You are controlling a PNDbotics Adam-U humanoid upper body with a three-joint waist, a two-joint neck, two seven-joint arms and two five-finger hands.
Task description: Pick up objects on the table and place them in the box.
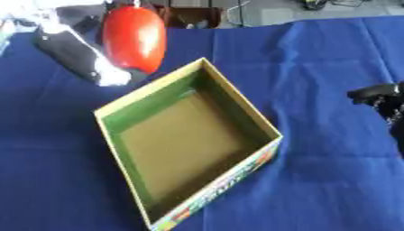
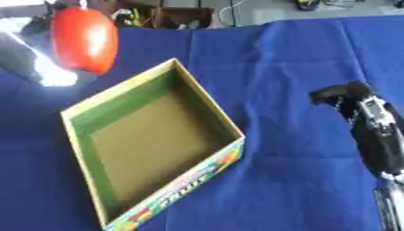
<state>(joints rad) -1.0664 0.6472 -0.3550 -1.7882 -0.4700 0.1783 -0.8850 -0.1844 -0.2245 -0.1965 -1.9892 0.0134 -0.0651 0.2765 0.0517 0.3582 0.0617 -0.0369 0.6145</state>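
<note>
A glossy red oblong object (image 1: 134, 38) hangs in the air over the table's far left, just beyond the far corner of the box. My left hand (image 1: 79, 52), black with a pale bright patch at its end, comes in from the upper left behind the red object and appears shut on it; the fingers themselves are blurred. The open cardboard box (image 1: 150, 86) lies askew in the middle, with green inner walls, a bare brown floor and a colourful printed side. My right hand (image 2: 355, 97) rests at the right edge, relaxed and holding nothing, well away from the box.
A wrinkled blue cloth (image 1: 315, 67) covers the table. Beyond its far edge lie a brown object (image 2: 177, 18) and cables on a grey floor. Bare cloth stretches between the box and my right hand.
</note>
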